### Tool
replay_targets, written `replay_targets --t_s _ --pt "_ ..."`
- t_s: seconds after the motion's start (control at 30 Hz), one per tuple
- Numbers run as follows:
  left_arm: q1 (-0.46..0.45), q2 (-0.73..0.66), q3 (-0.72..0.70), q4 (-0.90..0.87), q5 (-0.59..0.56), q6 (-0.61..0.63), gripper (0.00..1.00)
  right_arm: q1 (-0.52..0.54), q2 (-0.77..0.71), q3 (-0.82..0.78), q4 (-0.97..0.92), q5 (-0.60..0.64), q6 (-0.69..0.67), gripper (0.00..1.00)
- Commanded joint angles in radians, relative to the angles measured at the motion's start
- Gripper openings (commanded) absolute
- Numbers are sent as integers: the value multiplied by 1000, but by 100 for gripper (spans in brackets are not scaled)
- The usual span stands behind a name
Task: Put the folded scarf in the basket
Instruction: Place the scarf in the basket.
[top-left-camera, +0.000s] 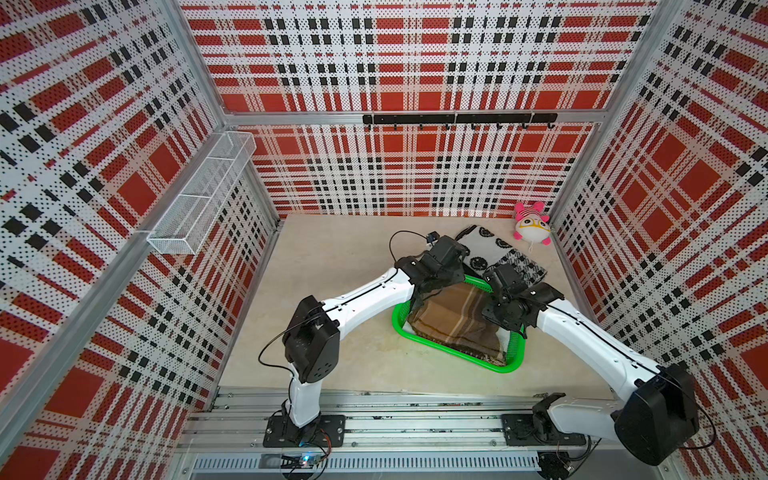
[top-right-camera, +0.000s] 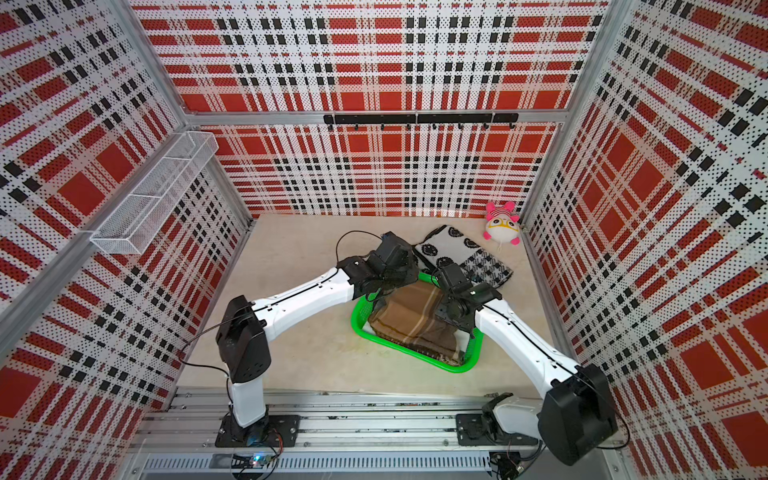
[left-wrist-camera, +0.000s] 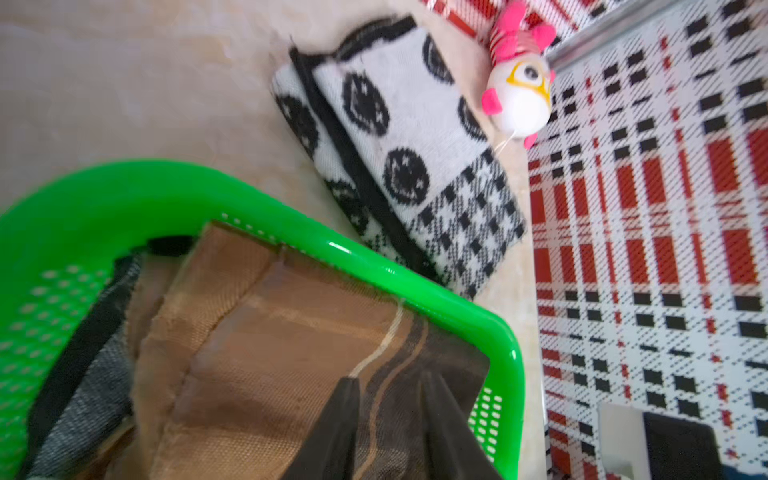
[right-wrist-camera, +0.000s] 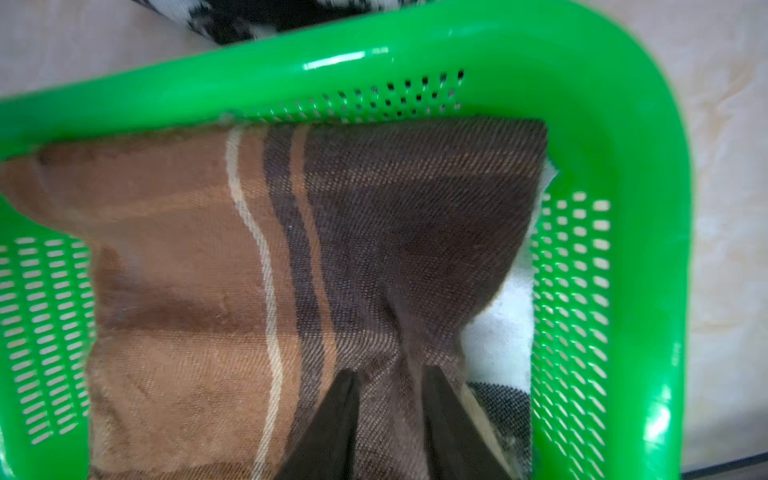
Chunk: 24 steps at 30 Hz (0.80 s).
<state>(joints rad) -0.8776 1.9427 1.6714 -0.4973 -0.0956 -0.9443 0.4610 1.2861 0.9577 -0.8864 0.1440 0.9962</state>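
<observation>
Closest to the lens was the right arm (top-left-camera: 656, 411), black elbow housing filling the near corner, with the left arm (top-left-camera: 365, 299) reaching in from the other side. Both ended over the far long side of the green basket (top-left-camera: 398, 322).

The brown plaid scarf (top-left-camera: 453, 320) was already lying inside it, folded, long axis along the basket's length, on top of something white and grey I couldn't make out. A black-and-white knit scarf (top-left-camera: 494, 249) lay just behind the basket.

So the plaid one sat right under and ahead of both sets of fingertips, one far corner per arm, the right arm nearer.

On the right gripper (right-wrist-camera: 390, 374) the jaws stood only part-way apart, with a pucker of cloth below the fingers (right-wrist-camera: 332, 424) — I'd call that empty. The left gripper (left-wrist-camera: 388, 378) showed the same narrow gap, with no cloth in it.

My guess: what's left is lifting straight up.
</observation>
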Motion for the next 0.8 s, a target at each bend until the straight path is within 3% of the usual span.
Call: replay_targets --t_s 0.0,0.2,0.5,0.77 --pt "9 51 -96 19 53 -8 29 3 32 -87 50 -43 42 31" --pt "36 69 -240 116 87 -15 28 -1 50 -161 98 -23 50 46" --pt "88 64 -317 138 49 -10 27 -2 -22 -88 29 34 37 64" --pt "123 -55 -327 180 61 -45 37 -53 -73 -30 14 32 -34 69"
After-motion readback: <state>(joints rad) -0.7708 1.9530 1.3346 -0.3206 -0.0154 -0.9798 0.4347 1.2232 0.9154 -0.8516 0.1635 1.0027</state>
